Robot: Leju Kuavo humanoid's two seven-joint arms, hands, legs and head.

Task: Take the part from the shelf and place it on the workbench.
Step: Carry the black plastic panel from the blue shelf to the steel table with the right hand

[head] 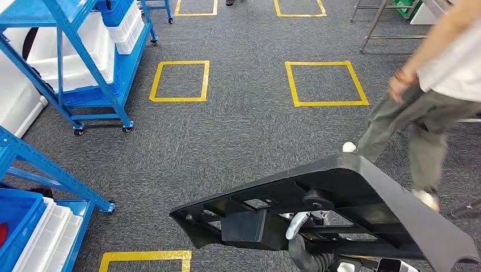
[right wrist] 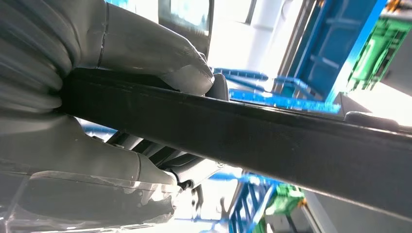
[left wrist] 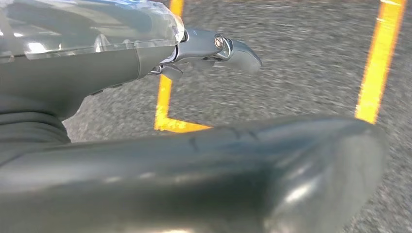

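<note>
The part is a large black moulded plastic panel with ribs and a boss on its underside. It hangs tilted above the carpet at the lower right of the head view. My right hand shows beneath it, silver and grey. In the right wrist view my right hand grips the panel's dark edge, thumb on one face and fingers on the other. My left hand holds nothing; its fingers stand apart from the thick grey thumb, with carpet between them.
A blue wheeled shelf rack with white bins stands at the far left, and another blue rack with bins at the near left. A person walks at the right. Yellow tape squares mark the grey carpet. Metal table legs stand far right.
</note>
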